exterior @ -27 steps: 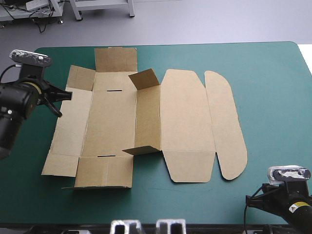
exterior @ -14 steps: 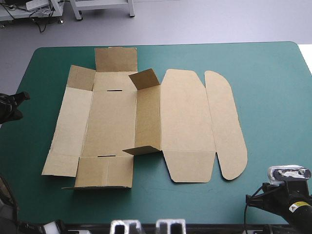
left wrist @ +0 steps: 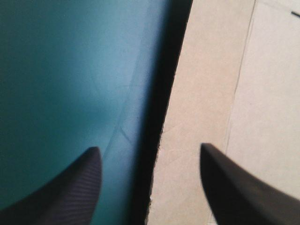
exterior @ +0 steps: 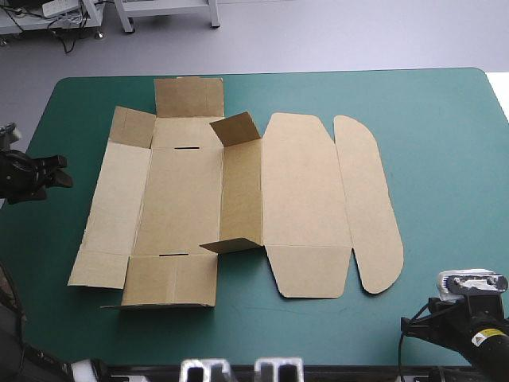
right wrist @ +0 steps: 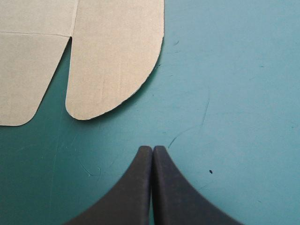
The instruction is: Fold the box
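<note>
lying mostly flat: box (exterior: 183,191) of creased board, round-ended.

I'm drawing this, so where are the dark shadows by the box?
Left wrist view: a dark shadow band lies on the teal-green cover along the box's edge, ahead of the open left gripper. High view: thin shadows beside the raised flaps. Right wrist view: almost none.

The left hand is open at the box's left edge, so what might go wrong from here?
1. The left hand straddles the edge of the box, which lies nearly flat, so closing may shove it rather than grip it.
2. The right hand is shut, off the box beside its rounded lid flap, so nothing pins it down and it may slide.
</note>
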You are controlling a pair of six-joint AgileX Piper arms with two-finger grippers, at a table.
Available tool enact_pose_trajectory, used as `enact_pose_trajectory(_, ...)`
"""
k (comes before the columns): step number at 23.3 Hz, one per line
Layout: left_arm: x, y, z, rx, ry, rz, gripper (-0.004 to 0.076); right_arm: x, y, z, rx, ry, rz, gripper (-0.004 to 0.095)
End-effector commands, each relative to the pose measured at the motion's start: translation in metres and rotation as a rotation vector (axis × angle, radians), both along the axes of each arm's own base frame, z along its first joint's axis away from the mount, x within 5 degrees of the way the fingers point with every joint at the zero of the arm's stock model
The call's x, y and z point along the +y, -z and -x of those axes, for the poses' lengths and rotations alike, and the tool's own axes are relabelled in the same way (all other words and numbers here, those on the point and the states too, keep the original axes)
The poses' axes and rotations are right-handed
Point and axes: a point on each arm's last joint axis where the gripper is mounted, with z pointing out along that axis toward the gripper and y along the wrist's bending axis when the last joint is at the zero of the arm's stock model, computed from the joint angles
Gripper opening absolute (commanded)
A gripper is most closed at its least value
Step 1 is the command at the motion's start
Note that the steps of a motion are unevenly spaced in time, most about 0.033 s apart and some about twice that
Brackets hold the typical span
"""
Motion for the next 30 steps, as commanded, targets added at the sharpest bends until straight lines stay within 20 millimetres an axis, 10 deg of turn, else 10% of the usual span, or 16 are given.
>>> enact_pose_trajectory(1,-0.015,-0.011,-0.003,0.007,0.053,0.017,0.0634,0.000,-0.009,-0.004,-0.064,0.002,0.000,-0.0020)
enact_pose_trajectory(23,-0.066,0.102,0.014,0.228,0.215,0.400,0.0499,0.000,-0.009,-0.004,-0.064,0.002,0.000,-0.0020)
enact_pose_trajectory(30,-0.067,0.106,0.017,0.242,0.231,0.390,-0.0007,0.000,-0.009,-0.004,-0.064,0.001,-0.004,-0.0020)
